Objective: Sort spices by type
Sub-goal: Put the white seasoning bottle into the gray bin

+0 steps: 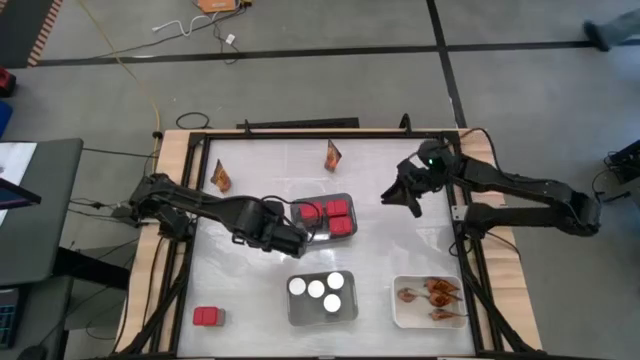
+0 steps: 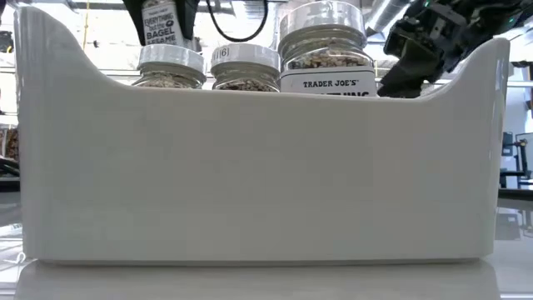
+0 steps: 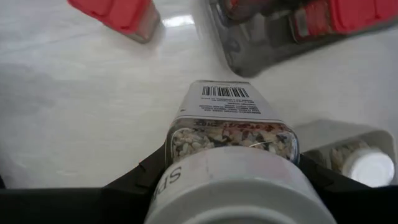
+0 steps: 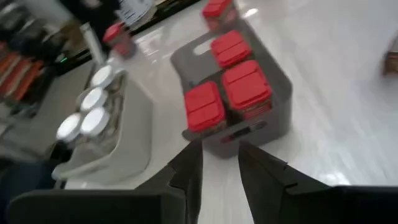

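Red lids top the boxy containers sitting in a dark grey tray, and two more red containers sit on the white tabletop. White lids cap the clear jars, speckled beige inside. Orange-brown packets fill a white tray. The held jar shows a black-and-white barcode label.

Even, bright light fell from overhead, and my arms threw only faint shadows on the glossy white tabletop. A hot streak of glare lay on it beside the red boxy container ahead of my left wrist. There the round white lid of the clear jar sat too close, soft and swollen. My right wrist picture was smeared throughout, the dark grey tray fuzzy-edged.
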Controlling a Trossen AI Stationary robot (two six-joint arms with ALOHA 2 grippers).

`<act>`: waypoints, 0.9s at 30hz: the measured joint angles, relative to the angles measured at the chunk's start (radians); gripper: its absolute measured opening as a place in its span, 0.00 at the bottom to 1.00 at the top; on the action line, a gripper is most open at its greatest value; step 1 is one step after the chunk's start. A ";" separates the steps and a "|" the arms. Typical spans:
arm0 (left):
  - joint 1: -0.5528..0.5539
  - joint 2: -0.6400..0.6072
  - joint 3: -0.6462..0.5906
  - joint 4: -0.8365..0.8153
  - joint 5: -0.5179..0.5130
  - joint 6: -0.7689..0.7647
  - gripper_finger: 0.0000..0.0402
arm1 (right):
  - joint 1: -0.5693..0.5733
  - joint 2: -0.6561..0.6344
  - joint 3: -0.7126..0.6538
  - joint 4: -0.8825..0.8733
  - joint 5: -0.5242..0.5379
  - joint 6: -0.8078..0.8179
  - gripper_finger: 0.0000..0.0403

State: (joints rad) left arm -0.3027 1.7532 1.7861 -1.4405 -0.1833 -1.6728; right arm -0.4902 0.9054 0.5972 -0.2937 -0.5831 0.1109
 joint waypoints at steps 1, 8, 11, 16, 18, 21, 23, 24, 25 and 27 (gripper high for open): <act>-0.002 0.004 0.007 0.007 0.000 0.008 0.48 | -0.029 0.009 0.000 -0.007 -0.038 -0.037 0.31; -0.038 0.015 0.031 0.108 -0.019 -0.048 0.48 | -0.174 0.005 0.053 -0.166 -0.069 -0.357 0.28; -0.075 0.017 0.031 0.144 -0.019 -0.149 0.48 | -0.195 -0.008 0.063 -0.182 -0.069 -0.399 0.27; -0.146 0.038 0.047 0.204 -0.078 -0.324 0.48 | -0.201 -0.010 0.063 -0.206 -0.069 -0.436 0.27; -0.160 0.058 0.062 0.241 -0.083 -0.337 0.48 | -0.201 -0.009 0.063 -0.225 -0.069 -0.482 0.27; -0.186 0.082 0.106 0.289 -0.058 -0.333 0.48 | -0.199 -0.009 0.063 -0.241 -0.069 -0.478 0.27; -0.193 0.100 0.140 0.303 -0.039 -0.322 0.48 | -0.198 -0.009 0.063 -0.244 -0.069 -0.452 0.27; -0.203 0.105 0.158 0.315 -0.021 -0.315 0.48 | -0.198 -0.009 0.063 -0.246 -0.069 -0.444 0.27; -0.207 0.118 0.177 0.326 0.009 -0.314 0.48 | -0.197 -0.009 0.063 -0.246 -0.069 -0.439 0.27; -0.215 0.141 0.221 0.326 0.054 -0.312 0.48 | -0.198 -0.008 0.063 -0.241 -0.069 -0.437 0.27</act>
State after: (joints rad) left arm -0.5178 1.8946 2.0071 -1.1145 -0.1297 -1.9852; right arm -0.6880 0.8977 0.6605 -0.5349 -0.6518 -0.3264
